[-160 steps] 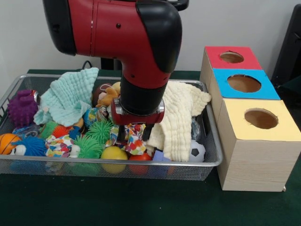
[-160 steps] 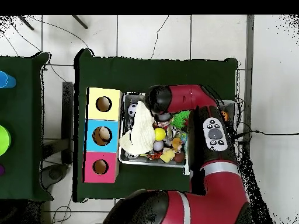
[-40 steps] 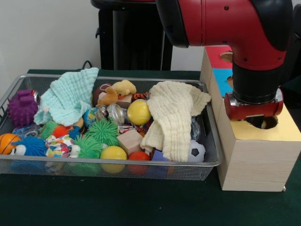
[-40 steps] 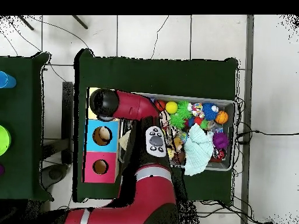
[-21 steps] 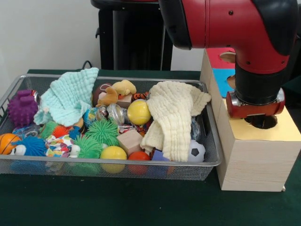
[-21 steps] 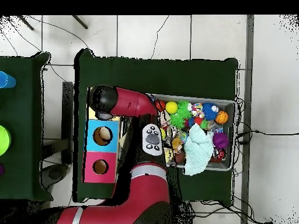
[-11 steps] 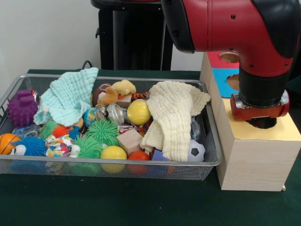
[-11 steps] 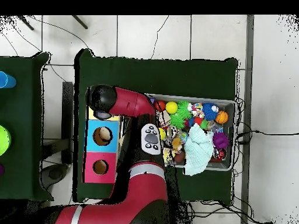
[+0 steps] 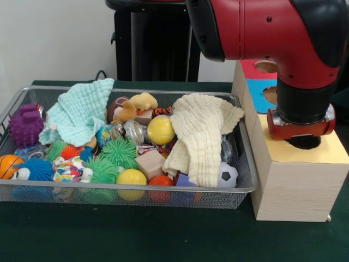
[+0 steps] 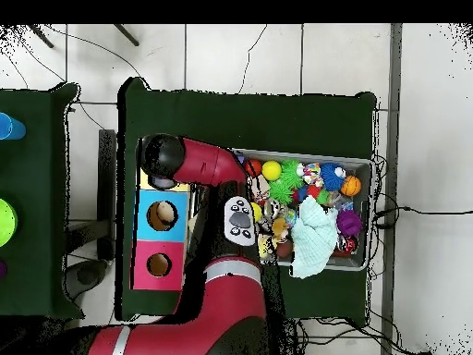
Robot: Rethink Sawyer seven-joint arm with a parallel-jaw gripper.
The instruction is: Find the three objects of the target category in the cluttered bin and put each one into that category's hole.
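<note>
The silver wire-mesh bin (image 9: 131,189) sits on the green table, full of toys; it also shows in the overhead view (image 10: 362,165). One patterned fabric bundle (image 9: 68,169) lies near the bin's front left, and shows in the overhead view (image 10: 309,172). I cannot pick out other bundles. The yellow-topped wooden box (image 9: 297,185) stands to the right of the bin. My gripper (image 9: 302,139) hangs straight over the box's hole (image 9: 313,144) and reaches down into it, hiding most of the hole. In the overhead view the arm's end (image 10: 162,159) covers the yellow box.
A mint cloth (image 9: 82,112) and a cream cloth (image 9: 202,136) drape over the toys. A purple spiky ball (image 9: 25,125), a yellow ball (image 9: 161,130) and green spiky balls (image 9: 117,153) lie among them. The blue-topped box (image 10: 162,214) and red-topped box (image 10: 159,265) stand behind the yellow one.
The arm's end has shifted slightly over the yellow box, to the right in the front view. The hole under it now looks dark. The bin's contents have not moved.
</note>
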